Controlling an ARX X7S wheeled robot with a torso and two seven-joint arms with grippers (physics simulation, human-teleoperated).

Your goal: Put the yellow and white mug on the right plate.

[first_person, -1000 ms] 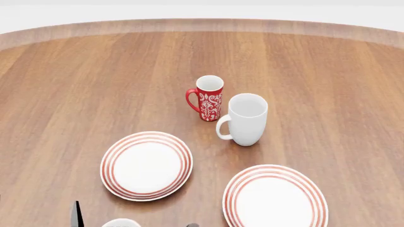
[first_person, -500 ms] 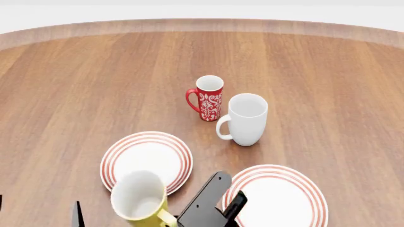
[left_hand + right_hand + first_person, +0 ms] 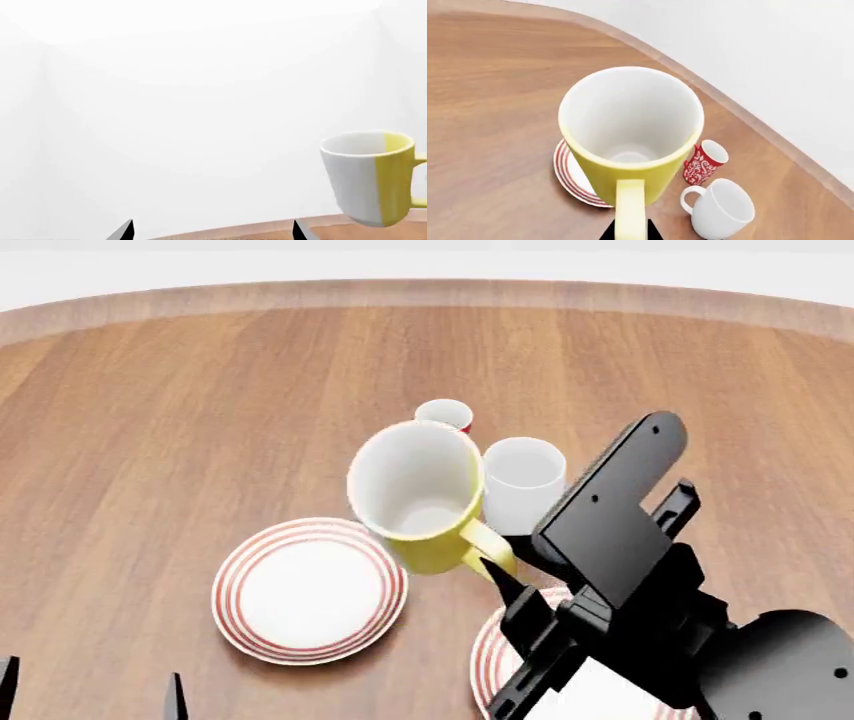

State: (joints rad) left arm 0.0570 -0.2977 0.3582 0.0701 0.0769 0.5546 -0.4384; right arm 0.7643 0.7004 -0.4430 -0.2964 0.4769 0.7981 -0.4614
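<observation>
Progress looked roughly halfway here. The short ceramic yellow and white mug [image 3: 416, 495] was already up off the brown wooden counter [image 3: 160, 420], carried in the air by the right claw [image 3: 497, 562], which was clenched on its yellow handle. In the head view the mug hung between the two ringed plates, partly hiding the slim red patterned mug [image 3: 446, 414] and the taller all-white mug [image 3: 522, 483] behind it.

What was left: swing it over the right plate [image 3: 497, 642], the round white one with red concentric rings that sat mostly under the arm, then lower and let go. The matching left plate [image 3: 308, 590] had nothing on it.

Left claw [image 3: 211, 231] only showed two dark tips set apart with nothing between them, so released, nowhere near the action.

Labels or writing: none I could read anywhere. The red mug just had a white ornamental pattern, no text.
</observation>
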